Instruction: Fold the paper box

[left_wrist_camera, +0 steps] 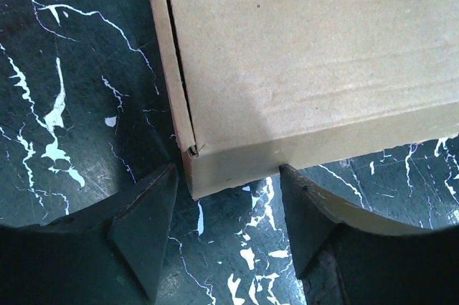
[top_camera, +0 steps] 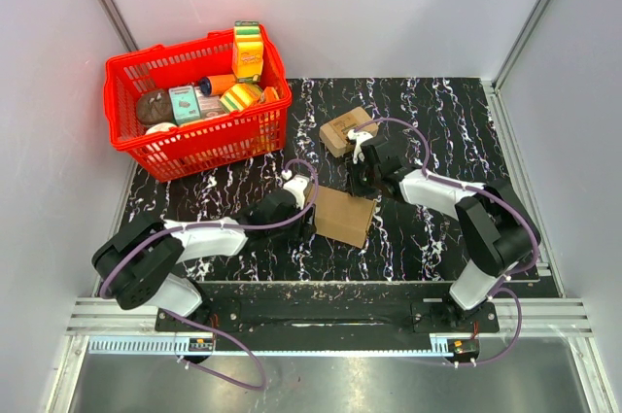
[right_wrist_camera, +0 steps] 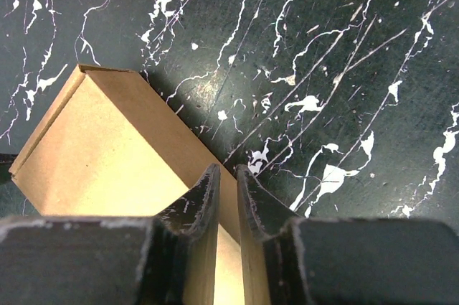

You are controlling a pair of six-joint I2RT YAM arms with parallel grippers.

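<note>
The paper box point(top_camera: 345, 216) lies folded flat and shut, a slim brown rectangle in the middle of the black marbled table. My left gripper point(top_camera: 309, 207) is at its left edge and open. In the left wrist view the box's point(left_wrist_camera: 308, 54) near corner pokes between the spread fingertips point(left_wrist_camera: 228, 173), and the right fingertip point(left_wrist_camera: 301, 197) touches its side wall. My right gripper point(top_camera: 360, 183) hangs over the box's far edge. In the right wrist view its jaws point(right_wrist_camera: 227, 170) stand almost together with only a slit between them, nothing held, and the box point(right_wrist_camera: 93, 154) lies under them.
A smaller chunky cardboard box point(top_camera: 347, 129) sits just behind the right gripper. A red shopping basket point(top_camera: 136, 141) full of groceries stands at the back left. White walls and metal rails close in the table point(top_camera: 428, 228).
</note>
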